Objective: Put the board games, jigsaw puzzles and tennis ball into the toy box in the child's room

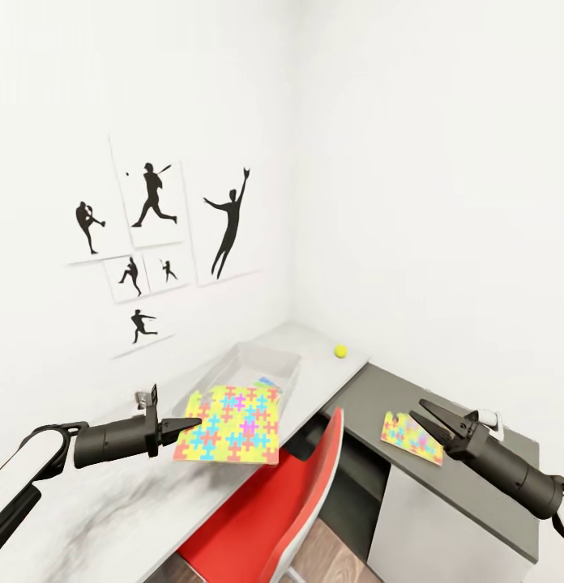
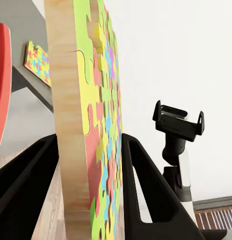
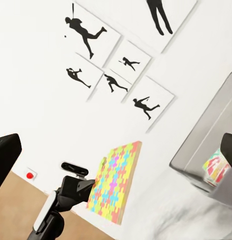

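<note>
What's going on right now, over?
Left gripper shut on jigsaw puzzle, beside toy box. Right gripper open, away from second puzzle. Path clear.

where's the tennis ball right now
In the head view the tennis ball sits on the table's far corner, just right of the toy box, untouched.

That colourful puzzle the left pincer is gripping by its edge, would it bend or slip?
Probably stiff: the jigsaw puzzle juts flat from the left pincer without sagging. Its thick wood-like edge suggests a rigid board. Gripped only at one edge, it might pivot if bumped.
</note>
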Controlling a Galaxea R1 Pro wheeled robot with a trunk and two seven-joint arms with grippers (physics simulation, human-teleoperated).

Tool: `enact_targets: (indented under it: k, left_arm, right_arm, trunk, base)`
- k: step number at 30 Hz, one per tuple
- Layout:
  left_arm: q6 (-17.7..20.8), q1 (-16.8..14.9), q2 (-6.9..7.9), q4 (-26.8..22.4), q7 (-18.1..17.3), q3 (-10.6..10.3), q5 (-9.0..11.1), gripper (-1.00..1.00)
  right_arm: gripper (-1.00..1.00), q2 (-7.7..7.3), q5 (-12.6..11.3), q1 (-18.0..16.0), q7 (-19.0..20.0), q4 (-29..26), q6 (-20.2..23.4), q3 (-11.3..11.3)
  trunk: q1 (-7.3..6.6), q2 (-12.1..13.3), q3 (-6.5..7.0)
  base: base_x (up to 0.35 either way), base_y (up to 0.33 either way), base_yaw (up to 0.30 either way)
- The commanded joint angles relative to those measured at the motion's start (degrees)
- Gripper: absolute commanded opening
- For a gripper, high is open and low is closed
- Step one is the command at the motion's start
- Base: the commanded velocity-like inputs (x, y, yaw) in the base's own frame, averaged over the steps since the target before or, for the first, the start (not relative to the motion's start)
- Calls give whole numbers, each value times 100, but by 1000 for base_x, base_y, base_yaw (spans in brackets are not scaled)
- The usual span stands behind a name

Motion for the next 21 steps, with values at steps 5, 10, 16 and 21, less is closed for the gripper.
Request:
enact_targets:
  k: [5,10,16,21]
  left_arm:
    - [3,-4,4,3,-60,-8,-37,-100]
    - [3,-4,4,3,-60,-8,-38,-100]
    - [3,-4,4,3,-60,-15,-38,-100]
    - [3,-4,4,3,-60,-17,-38,-100]
  right_arm:
    - [100,4,8,-3,22,1,25,-5]
    - [100,-1,8,-4,22,2,25,-11]
    - [100,-2,8,-3,22,1,25,-13]
    - [100,-3,8,-4,22,1,25,-14]
  trunk:
    - [5,-4,-2]
    - [5,-4,-2]
    - [5,-4,-2]
    - [5,-4,-2]
  base:
    - [241,-248,4]
    - [224,-266,81]
    - [210,-276,117]
    - [192,-200,37]
